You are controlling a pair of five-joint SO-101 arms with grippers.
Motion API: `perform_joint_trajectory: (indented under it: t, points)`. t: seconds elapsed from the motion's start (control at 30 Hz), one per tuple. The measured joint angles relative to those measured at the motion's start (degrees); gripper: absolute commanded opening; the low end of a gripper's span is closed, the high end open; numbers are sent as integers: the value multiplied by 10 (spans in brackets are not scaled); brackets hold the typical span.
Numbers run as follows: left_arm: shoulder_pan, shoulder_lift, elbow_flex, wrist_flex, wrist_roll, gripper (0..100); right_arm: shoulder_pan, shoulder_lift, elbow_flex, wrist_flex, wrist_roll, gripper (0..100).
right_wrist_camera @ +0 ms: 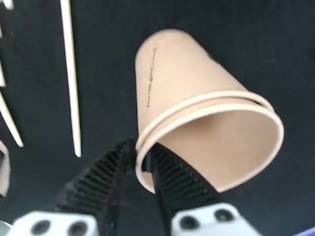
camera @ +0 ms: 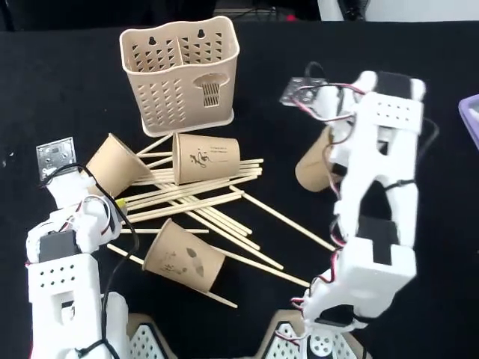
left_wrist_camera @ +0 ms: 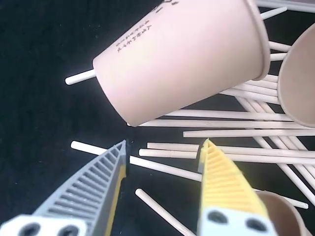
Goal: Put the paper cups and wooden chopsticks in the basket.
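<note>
the right arm (camera: 374,187) stands bent over the right side of the black table (camera: 60,90), with its gripper end turned in toward the middle. the right gripper (right_wrist_camera: 142,153) is pinching the rim of the held cup (right_wrist_camera: 197,113), and the rim sits between its two black fingers. we see that the rim looks double, like one cup sitting inside another. in the high view the held cup is tipped on its side just right of the pile of wooden chopsticks (camera: 198,196), well apart from the basket (camera: 179,71). the basket stands upright at the back of the table. the left arm (camera: 67,254) is low at the near left corner and points at that pile. the left gripper (left_wrist_camera: 165,147) has its fingers spread wide with nothing between them, over some of the sticks. three more paper cups lie on their sides on the pile: the left cup (camera: 116,164), the middle cup (camera: 206,157) and the near cup (camera: 183,258). the left cup is near the left gripper's tip. we cannot tell if the held cup touches the table.
</note>
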Motion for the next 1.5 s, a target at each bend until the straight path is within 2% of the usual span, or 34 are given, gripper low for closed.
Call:
perform_joint_trajectory:
  t: [0.2,0.6,0.8,0.87,0.97,1.03,1.2,1.33,1.5]
  points:
    - [0,0,0,0,0,241,-54,1,-6,0,-61,199]
    - [0,0,0,0,0,241,-58,2,-49,0,-80,204]
    - [0,0,0,0,0,241,-76,2,-5,0,-84,201]
    - [0,0,0,0,0,241,-80,2,5,0,-85,171]
    - [0,0,0,0,0,241,-81,2,7,0,-85,7]
    - [0,0,0,0,0,241,-81,3,-4,0,-87,30]
    - [0,0,0,0,0,241,-76,-3,-90,0,-140,10]
    - [0,0,0,0,0,241,-70,-69,-173,0,-154,10]
    - [0,0,0,0,0,241,-135,-164,-240,0,-205,10]
